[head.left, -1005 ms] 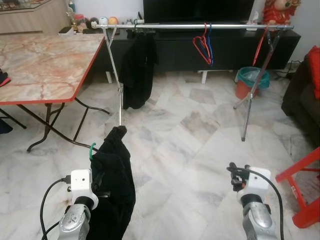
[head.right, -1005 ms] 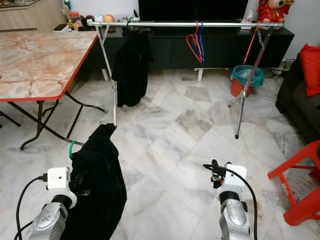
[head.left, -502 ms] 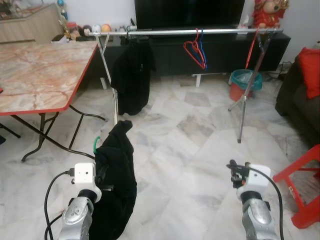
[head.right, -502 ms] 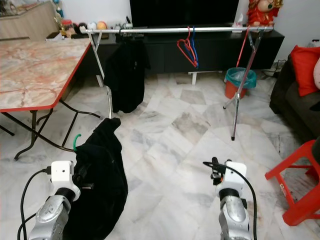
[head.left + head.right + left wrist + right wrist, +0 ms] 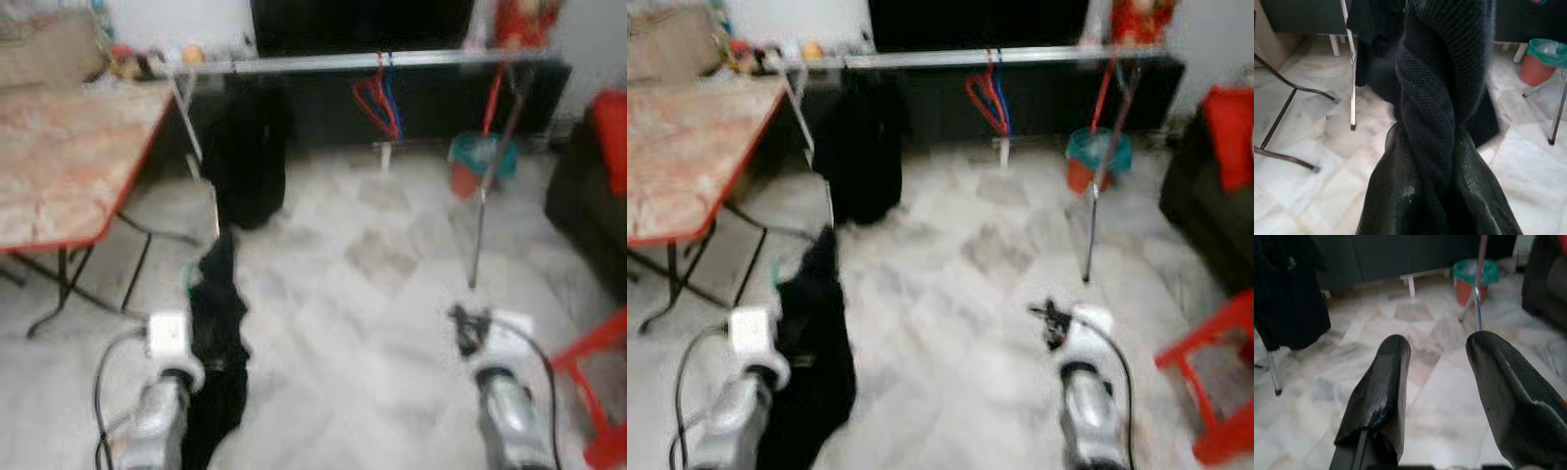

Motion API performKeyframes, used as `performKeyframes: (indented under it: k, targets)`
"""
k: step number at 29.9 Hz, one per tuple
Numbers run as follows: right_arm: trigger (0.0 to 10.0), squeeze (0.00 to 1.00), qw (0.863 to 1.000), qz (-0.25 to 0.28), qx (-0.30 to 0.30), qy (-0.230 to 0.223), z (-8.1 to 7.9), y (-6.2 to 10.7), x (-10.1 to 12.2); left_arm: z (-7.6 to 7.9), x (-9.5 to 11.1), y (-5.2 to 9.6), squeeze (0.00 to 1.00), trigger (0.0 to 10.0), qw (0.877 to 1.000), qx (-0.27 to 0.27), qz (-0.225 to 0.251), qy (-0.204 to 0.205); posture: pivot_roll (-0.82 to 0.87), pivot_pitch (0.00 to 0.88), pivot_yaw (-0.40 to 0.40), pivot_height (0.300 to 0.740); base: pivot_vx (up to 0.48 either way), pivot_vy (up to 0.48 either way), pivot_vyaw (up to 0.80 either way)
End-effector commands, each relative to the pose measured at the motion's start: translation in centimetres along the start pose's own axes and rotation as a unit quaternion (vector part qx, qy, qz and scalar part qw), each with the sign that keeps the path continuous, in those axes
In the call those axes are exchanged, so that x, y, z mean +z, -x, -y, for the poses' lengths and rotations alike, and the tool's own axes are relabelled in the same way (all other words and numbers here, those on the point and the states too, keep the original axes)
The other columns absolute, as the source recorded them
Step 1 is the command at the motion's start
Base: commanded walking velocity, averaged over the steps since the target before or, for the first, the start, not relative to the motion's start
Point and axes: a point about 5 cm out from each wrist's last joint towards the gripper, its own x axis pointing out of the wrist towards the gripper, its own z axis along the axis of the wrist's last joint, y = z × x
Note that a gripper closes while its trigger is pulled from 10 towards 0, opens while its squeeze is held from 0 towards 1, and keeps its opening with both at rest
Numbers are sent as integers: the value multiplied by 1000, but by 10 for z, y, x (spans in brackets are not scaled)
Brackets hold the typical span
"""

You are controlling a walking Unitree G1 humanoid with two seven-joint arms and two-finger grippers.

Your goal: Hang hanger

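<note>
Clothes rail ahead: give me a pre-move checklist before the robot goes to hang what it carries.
1. Grip: left gripper shut on the black garment - ok.
2. Hanger hook: a green hook peeks beside the garment; orientation cannot tell, head views blurred.
3. Right gripper open, holding nothing, free to assist - ok.
4. Free space on the rail between the hung black garment and the red and blue hangers - ok.
5. Floor path to the rail: no obstacle seen - ok.
6. Rail within reach: not ok, it stands well ahead.
</note>
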Motion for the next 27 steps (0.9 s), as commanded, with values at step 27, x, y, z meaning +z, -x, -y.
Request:
performKeyframes:
  k: [27]
  targets:
    - [10000,0,1000,9,21,-3,-16,-4,6,-4,14,-7,0,10000,1000,15,25,-2,-68,0,32,740,337,0,0]
